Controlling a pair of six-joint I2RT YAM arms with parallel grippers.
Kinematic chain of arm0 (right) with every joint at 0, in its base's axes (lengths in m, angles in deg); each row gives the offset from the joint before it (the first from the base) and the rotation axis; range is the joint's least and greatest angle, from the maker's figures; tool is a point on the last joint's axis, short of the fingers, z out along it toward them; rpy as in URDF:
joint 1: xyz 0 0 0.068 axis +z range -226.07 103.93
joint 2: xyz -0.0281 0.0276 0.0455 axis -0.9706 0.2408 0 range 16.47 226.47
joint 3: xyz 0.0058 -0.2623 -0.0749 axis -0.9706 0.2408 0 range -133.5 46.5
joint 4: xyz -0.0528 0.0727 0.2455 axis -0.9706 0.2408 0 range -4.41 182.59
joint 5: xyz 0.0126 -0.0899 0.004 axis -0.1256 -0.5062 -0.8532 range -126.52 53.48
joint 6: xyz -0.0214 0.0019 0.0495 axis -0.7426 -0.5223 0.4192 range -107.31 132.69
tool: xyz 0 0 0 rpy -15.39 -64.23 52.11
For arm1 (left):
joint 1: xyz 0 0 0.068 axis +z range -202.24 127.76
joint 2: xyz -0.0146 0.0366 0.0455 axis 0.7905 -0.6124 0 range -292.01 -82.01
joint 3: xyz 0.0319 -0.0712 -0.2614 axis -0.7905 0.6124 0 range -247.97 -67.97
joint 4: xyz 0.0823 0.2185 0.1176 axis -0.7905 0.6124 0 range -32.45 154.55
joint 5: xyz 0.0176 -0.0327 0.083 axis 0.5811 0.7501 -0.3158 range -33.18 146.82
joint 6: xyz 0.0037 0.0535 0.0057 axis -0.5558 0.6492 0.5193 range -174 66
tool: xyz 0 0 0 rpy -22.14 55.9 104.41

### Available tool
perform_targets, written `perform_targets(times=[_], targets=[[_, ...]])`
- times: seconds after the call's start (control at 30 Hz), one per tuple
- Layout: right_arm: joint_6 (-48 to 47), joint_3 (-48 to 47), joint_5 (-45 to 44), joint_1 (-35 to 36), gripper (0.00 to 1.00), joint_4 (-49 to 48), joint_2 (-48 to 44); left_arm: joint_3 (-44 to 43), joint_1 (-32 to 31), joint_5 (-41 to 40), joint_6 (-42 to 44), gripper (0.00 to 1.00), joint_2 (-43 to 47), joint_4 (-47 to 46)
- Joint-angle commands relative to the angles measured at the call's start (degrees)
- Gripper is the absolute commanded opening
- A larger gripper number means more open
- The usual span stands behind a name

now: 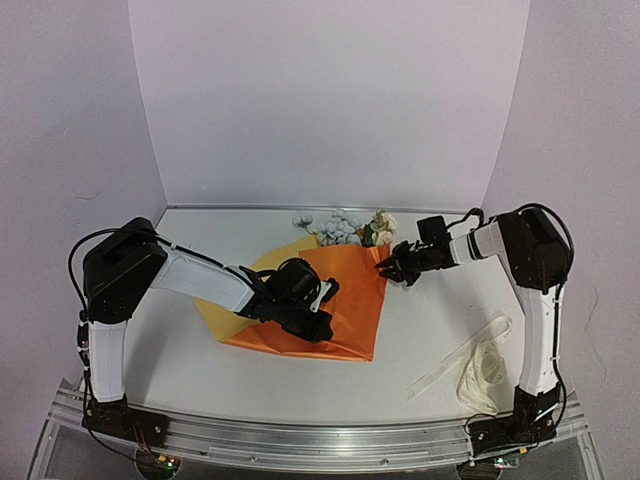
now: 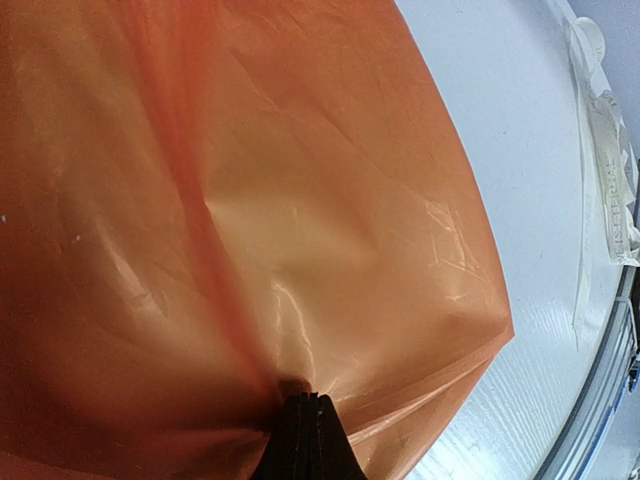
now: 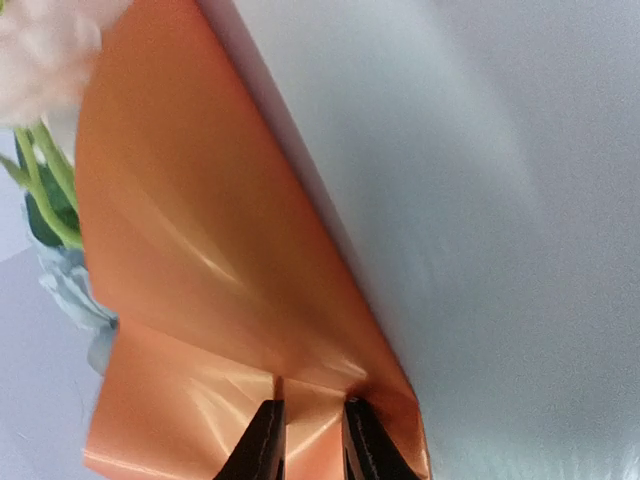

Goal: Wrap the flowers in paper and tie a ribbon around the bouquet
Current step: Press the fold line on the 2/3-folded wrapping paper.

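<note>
Ribbon (image 1: 478, 362), open table (image 1: 440, 310), then paper (image 1: 350, 300): left hand (image 2: 300, 410) tight mid-sheet, right hand (image 3: 308, 425) open at edge

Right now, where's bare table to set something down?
Free: front-left, between the left arm's base and the paper; the strip between the paper and the ribbon. Crowded: centre-back, paper, flowers and both arms.

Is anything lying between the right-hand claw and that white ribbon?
Nothing visible: only bare white table separates the right gripper from the floppy cream fabric ribbon. Its jaws, though, are parted at the glossy orange paper sheet.
</note>
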Motion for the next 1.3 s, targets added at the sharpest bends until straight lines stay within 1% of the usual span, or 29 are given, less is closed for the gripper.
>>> perform_targets(times=[0.0, 0.1, 0.17, 0.23, 0.33, 0.47, 0.57, 0.67, 0.8, 0.9, 1.03, 1.17, 1.27], targets=[[-0.2, -6.5, -2.8, -2.2, 0.21, 5.7, 4.5, 0.4, -0.4, -1.2, 1.0, 0.0, -3.1, 7.1], [-0.6, -11.7, -2.9, -3.3, 0.22, 7.8, 6.8, 0.1, -0.4, -1.3, 1.0, 0.0, -3.1, 7.5], [-1.0, -15.3, -2.9, -3.9, 0.22, 11.6, 8.3, 0.0, -0.4, -1.4, 1.0, 0.0, -3.1, 7.7], [-0.9, -18.6, -2.5, -4.5, 0.22, 13.2, 9.6, -0.1, -0.4, -1.5, 0.9, 0.0, -2.9, 7.8], [-1.5, -20.8, -1.8, -4.7, 0.22, 15.2, 9.0, -0.9, -0.4, -2.1, 0.7, 0.0, -2.8, 8.2], [-5.7, -18.7, -0.7, -4.7, 0.22, 19.5, 2.8, -2.6, -0.4, -2.9, -0.7, 0.01, -1.9, 8.0], [-10.6, -16.8, 1.0, -4.5, 0.24, 26.4, -2.9, -3.7, -0.4, -3.2, -2.5, 0.06, -0.4, 7.6], [-14.1, -12.7, 1.6, -3.5, 0.25, 29.9, -10.0, -4.4, -0.4, -3.8, -3.7, 0.12, 1.6, 7.2], [-18.2, -5.2, 0.3, -1.3, 0.26, 34.4, -18.9, -3.8, -0.4, -5.4, -5.3, 0.14, 5.1, 6.9], [-18.1, 1.2, -0.1, 2.3, 0.25, 34.4, -23.3, -2.9, -0.4, -5.7, -6.4, 0.15, 7.0, 6.5], [-15.2, 7.6, 0.0, 9.7, 0.24, 29.1, -25.9, -1.0, -0.3, -6.4, -7.4, 0.15, 9.9, 6.3], [-12.2, 9.9, 0.1, 16.4, 0.22, 22.6, -24.5, 1.9, -0.3, -6.9, -8.5, 0.16, 13.7, 6.1], [-9.4, 9.3, 0.6, 20.1, 0.21, 18.5, -21.0, 5.0, -0.3, -6.9, -9.9, 0.17, 16.4, 5.9]])
